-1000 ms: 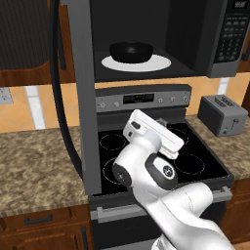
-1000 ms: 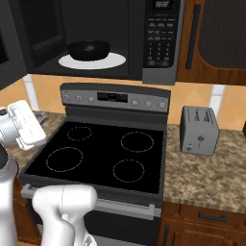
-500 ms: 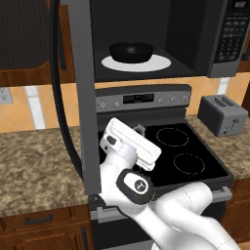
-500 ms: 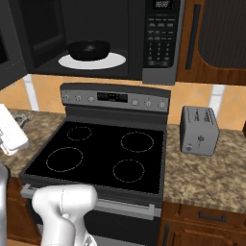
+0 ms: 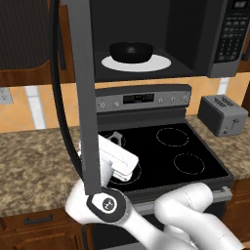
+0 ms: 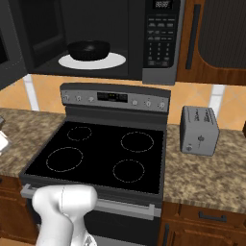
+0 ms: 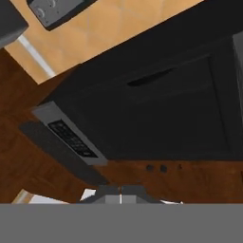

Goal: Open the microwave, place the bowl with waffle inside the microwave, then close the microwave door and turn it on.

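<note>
Reaching in front of the stove (image 5: 161, 151), to its left, the white arm (image 5: 185, 215) is bending beside the open microwave door (image 5: 83, 97), which is swinging out toward the viewer at the left. The gripper (image 7: 121, 190) is pointing up at the open front of the microwave (image 7: 156, 109), and its jaws are pressed together with nothing between them. Behind the arm, the black stove top is lying between two stretches of speckled brown worktop (image 6: 206, 168). A small gray toaster (image 6: 199, 129) is standing on the worktop to the right of the stove. Farther back and higher, the microwave's cavity is standing open. Inside it, the black bowl (image 5: 131, 51) is sitting on the white round plate (image 5: 158, 63). Whether the waffle is in the bowl cannot be told. The keypad (image 6: 161, 33) is showing at the microwave's right.
</note>
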Available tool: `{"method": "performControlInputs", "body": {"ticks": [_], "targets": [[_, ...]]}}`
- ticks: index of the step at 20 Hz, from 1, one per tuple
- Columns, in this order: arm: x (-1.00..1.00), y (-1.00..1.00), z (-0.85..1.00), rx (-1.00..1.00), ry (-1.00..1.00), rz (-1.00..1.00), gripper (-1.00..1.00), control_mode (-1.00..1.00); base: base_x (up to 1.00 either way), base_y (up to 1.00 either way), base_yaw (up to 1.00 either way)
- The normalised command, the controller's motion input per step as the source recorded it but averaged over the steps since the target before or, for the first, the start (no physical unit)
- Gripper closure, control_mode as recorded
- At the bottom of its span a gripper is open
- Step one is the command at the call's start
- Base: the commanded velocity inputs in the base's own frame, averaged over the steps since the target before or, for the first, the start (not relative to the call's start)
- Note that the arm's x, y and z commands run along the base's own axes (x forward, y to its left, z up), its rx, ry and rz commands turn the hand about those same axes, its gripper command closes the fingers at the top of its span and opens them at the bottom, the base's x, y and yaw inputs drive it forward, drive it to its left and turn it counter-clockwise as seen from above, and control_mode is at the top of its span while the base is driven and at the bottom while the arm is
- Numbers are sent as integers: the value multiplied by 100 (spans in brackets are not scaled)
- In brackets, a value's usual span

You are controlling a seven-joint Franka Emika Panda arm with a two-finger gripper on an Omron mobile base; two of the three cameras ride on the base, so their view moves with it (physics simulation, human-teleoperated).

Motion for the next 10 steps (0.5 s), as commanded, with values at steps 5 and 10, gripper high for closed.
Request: {"method": "performControlInputs", "body": {"ticks": [5,10], "targets": [[-44,88,0,-14,-28,0,100,-100,0,0,0],[-37,82,0,-10,-26,0,100,-100,0,0,0]]}}
